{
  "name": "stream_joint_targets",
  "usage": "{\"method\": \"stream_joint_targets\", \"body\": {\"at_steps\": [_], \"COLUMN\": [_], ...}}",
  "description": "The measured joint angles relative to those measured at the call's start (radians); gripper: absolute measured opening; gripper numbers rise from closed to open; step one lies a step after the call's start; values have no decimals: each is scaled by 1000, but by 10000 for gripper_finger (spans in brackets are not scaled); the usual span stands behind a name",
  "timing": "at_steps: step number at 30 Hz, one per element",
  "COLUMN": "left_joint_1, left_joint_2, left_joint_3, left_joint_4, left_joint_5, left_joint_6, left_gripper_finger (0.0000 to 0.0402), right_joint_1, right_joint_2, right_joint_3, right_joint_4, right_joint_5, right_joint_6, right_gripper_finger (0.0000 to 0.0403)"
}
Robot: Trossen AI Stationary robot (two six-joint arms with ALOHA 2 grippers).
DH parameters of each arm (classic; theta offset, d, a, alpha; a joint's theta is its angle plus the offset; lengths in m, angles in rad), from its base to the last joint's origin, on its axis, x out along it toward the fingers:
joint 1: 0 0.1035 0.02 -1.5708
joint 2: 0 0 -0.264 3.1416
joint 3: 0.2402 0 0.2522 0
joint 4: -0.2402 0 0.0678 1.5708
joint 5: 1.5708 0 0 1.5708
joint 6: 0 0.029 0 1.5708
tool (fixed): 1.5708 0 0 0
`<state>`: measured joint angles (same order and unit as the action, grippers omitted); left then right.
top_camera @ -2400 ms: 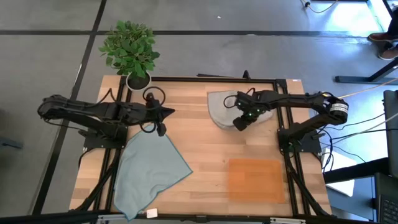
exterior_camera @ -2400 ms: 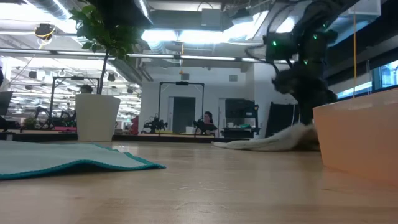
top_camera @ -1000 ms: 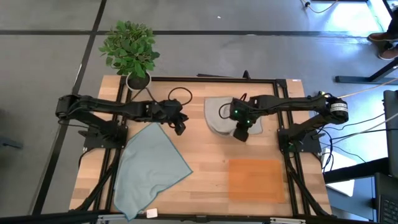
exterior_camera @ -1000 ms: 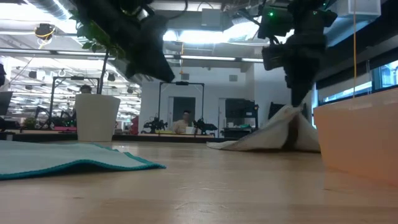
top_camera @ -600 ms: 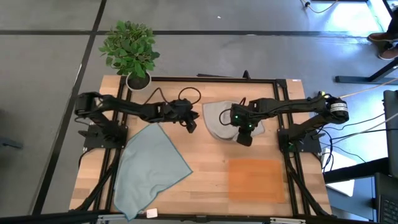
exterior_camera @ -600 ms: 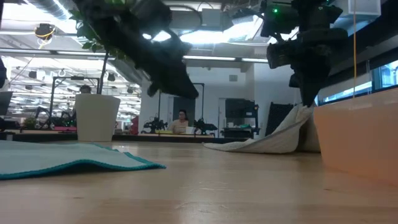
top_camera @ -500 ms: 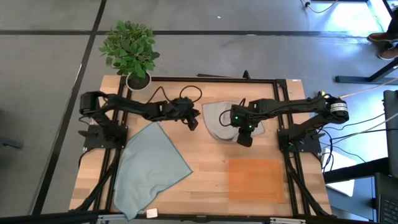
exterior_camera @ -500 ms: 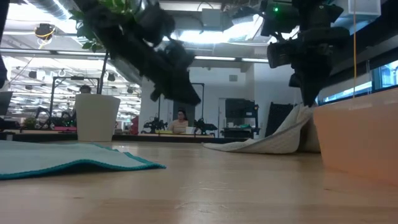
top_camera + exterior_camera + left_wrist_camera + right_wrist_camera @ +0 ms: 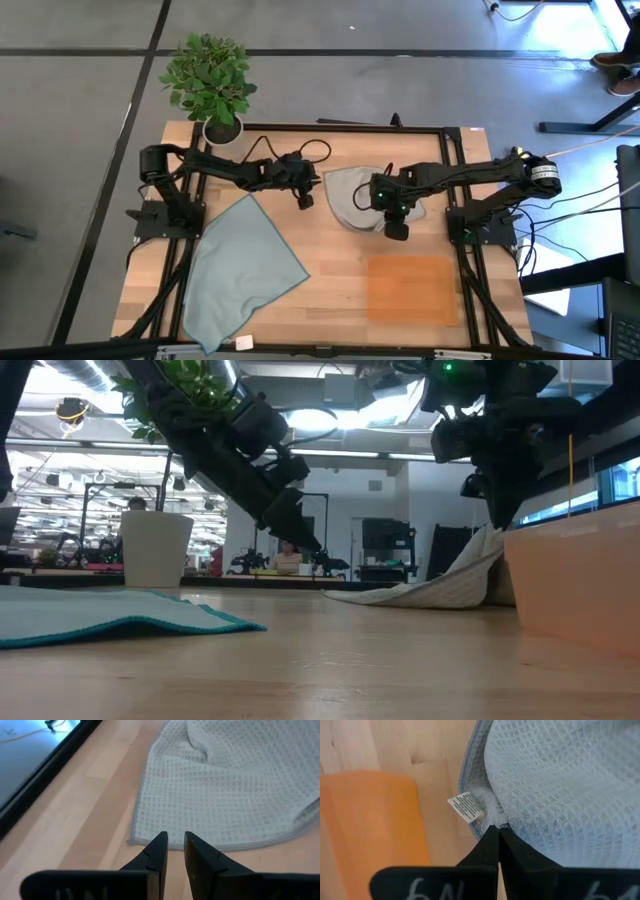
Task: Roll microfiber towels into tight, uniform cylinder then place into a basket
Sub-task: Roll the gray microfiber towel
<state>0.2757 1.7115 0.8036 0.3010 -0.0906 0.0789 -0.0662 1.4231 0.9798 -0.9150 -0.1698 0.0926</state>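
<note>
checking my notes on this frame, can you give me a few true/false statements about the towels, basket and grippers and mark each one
1. The right gripper is shut on an edge of the grey towel. True.
2. The left gripper is holding the grey towel. False: its fingers are slightly apart, just short of the towel's edge, holding nothing.
3. The blue towel lies rolled in the basket. False: it lies spread flat on the table, and the basket holds nothing.
4. The grey towel has a small white tag near the pinched edge. True.
5. The plant stands at the table's far left corner. True.
</note>
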Motion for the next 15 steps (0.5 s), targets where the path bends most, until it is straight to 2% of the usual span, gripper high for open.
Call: {"method": "stream_joint_targets", "body": {"at_steps": [9, 15], "left_joint_1": [-11, -28], "left_joint_2": [1, 76], "left_joint_3": [0, 14], "left_joint_4": [-47, -12], "left_joint_5": [0, -1], "left_joint_6": [-22, -78], "left_gripper_finger": [54, 54], "right_joint_1": [0, 0], "right_joint_2": [0, 0], "right_joint_3": [0, 0], "right_joint_4": [-7, -8], "right_joint_5": [5, 3], "right_joint_6": [-291, -312], "right_gripper_finger": [5, 5]}}
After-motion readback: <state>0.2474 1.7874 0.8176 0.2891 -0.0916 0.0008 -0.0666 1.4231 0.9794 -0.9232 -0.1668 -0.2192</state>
